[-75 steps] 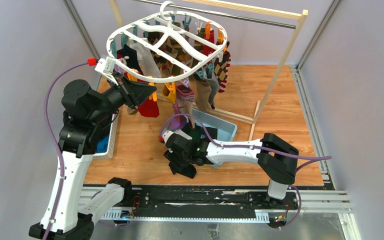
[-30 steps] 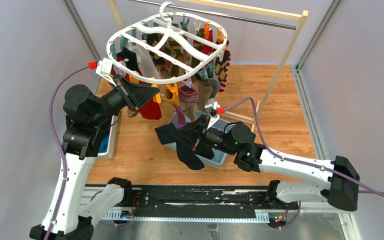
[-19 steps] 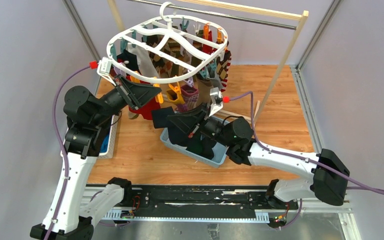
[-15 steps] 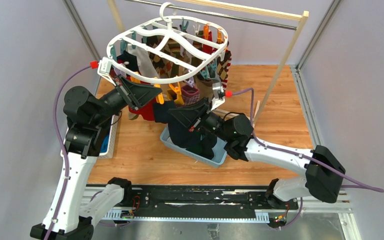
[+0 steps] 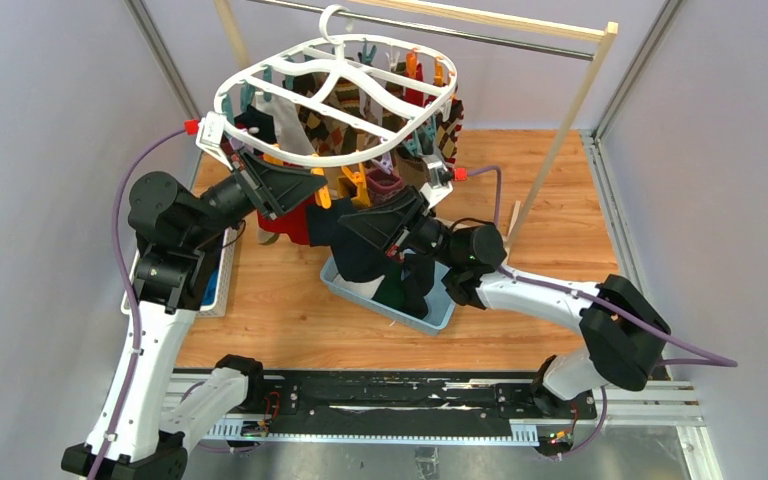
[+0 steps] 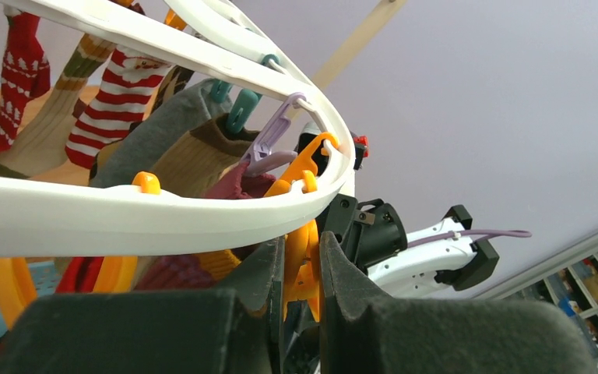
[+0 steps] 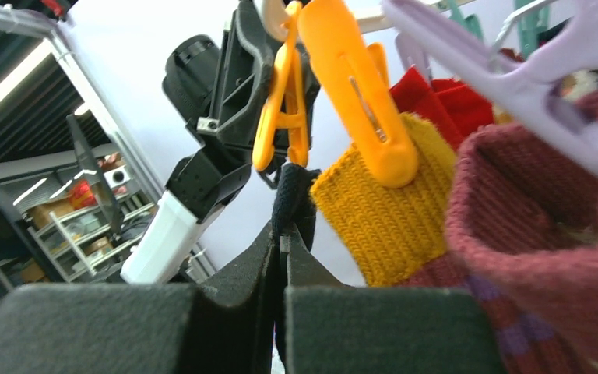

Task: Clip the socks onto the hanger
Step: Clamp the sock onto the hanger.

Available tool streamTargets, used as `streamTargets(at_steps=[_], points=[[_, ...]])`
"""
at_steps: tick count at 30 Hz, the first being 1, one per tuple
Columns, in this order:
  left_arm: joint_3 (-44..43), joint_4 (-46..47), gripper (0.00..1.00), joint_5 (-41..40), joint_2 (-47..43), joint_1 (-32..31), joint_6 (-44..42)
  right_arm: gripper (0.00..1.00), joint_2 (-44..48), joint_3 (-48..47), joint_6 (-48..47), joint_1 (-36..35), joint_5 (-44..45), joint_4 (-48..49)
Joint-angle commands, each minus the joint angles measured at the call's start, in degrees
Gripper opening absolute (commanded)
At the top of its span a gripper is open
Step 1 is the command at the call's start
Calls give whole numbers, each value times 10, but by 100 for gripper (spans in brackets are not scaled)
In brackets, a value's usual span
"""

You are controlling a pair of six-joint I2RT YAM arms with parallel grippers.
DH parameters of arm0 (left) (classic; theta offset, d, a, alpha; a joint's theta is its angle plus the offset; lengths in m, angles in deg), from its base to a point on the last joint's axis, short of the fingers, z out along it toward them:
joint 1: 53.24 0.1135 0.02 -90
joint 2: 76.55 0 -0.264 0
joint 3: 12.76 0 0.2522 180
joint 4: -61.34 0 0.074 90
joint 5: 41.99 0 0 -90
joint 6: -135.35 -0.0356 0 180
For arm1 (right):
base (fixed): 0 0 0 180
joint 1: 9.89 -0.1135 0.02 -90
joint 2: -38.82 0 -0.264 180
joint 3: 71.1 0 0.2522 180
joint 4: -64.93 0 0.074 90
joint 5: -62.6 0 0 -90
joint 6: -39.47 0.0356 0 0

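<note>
Black sock [image 7: 294, 195] pinched in right gripper [image 7: 283, 238] (jaws closed) — just below orange peg [image 7: 263, 144] | left gripper [image 6: 300, 243] squeezes that peg

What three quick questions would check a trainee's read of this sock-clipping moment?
1. Multiple choice: the right gripper holds A) a black sock, B) a purple peg, C) nothing.
2. True or false: the left gripper is pinching a teal peg.
3. Fill in: in the right wrist view, the sock's top edge sits just ___ the orange peg held by the left gripper.

Key: 1 A. 2 False; it pinches the orange peg. 3 below.
</note>
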Motion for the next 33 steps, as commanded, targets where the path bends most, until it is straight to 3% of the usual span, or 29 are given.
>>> streamTargets(at_steps=[1,9,33], points=[[-3,28,0,42,-1,-3,17,0,-15,-28,50,12,-67,80],[-10,33,0,55,5,-3,23,0,-41,-57,87,15,-106,104],[-11,45,0,71,4,-3,38,0,-59,-68,107,23,-35,118]])
